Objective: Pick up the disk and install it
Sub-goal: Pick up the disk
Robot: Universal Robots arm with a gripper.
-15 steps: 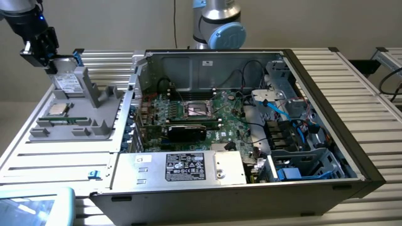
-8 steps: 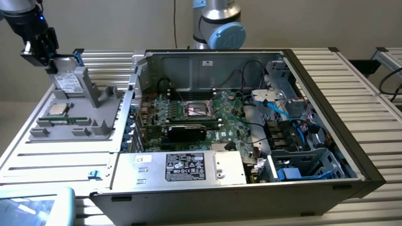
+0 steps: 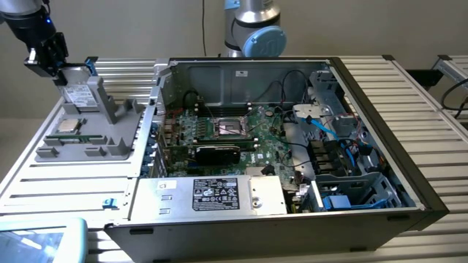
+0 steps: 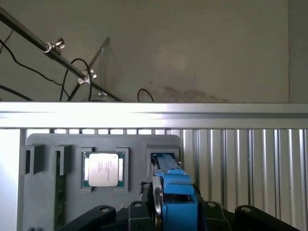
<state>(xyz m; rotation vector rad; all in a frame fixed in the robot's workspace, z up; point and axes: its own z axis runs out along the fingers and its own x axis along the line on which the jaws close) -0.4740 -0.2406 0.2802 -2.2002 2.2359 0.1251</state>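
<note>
The disk [image 3: 78,94] stands on edge in a slot of the grey holder [image 3: 117,139] at the exterior view's left, its white label facing out and its blue frame [image 3: 91,64] at the top. My gripper [image 3: 56,67] hangs right at the disk's upper end, against its side. In the wrist view the disk [image 4: 174,190] is seen edge-on, blue frame toward the camera, between the black links of my gripper [image 4: 175,219]. It still sits in its slot in the holder [image 4: 43,192].
The holder also carries a square silver processor chip [image 3: 69,125] [image 4: 103,169] and a memory stick [image 3: 73,137]. An open computer case [image 3: 380,109] lies on the slatted table, with a grey power supply box [image 3: 219,194] in front and a drive bay with blue parts [image 3: 342,201] at its right.
</note>
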